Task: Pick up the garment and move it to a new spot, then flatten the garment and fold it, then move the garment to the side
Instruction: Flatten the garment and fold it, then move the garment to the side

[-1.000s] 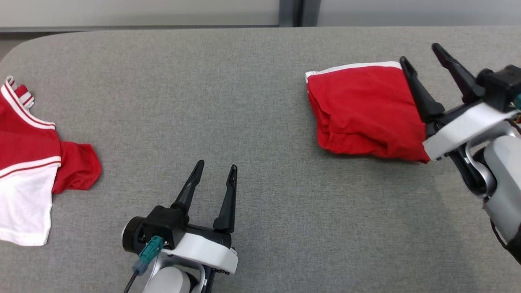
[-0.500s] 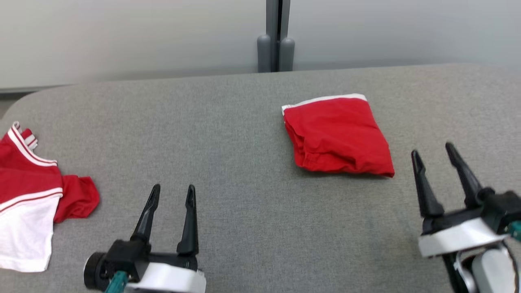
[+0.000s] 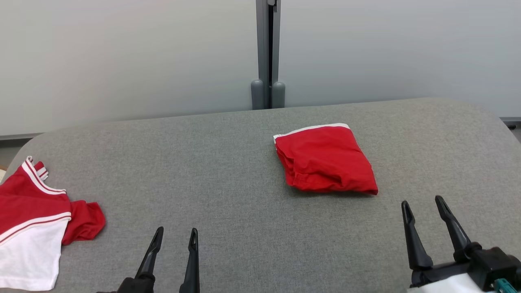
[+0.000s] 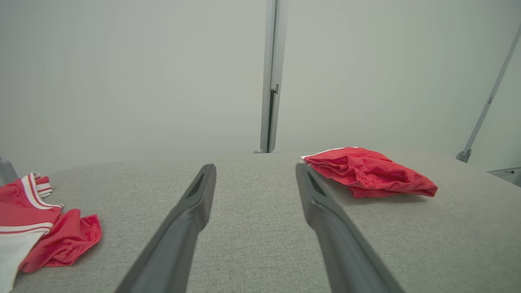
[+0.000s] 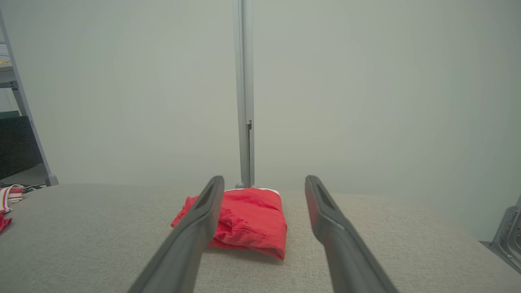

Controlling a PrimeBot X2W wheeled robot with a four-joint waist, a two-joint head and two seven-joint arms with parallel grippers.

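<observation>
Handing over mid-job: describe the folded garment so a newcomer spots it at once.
On the grey fabric-covered table, look right of centre, in front of the grey vertical post on the wall. The folded red cloth garment lies there: a compact plain-red bundle with one white edge, unlike the spread-out red-and-white striped shirt at the left edge.

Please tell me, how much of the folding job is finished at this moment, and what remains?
Done: the red garment lies folded into a compact packet on the grey table, right of centre. In hand: nothing; the left end effector and right end effector are open, apart from the cloth. Left: probably nothing for this piece. A red and white garment lies unfolded at the table's left edge.
</observation>
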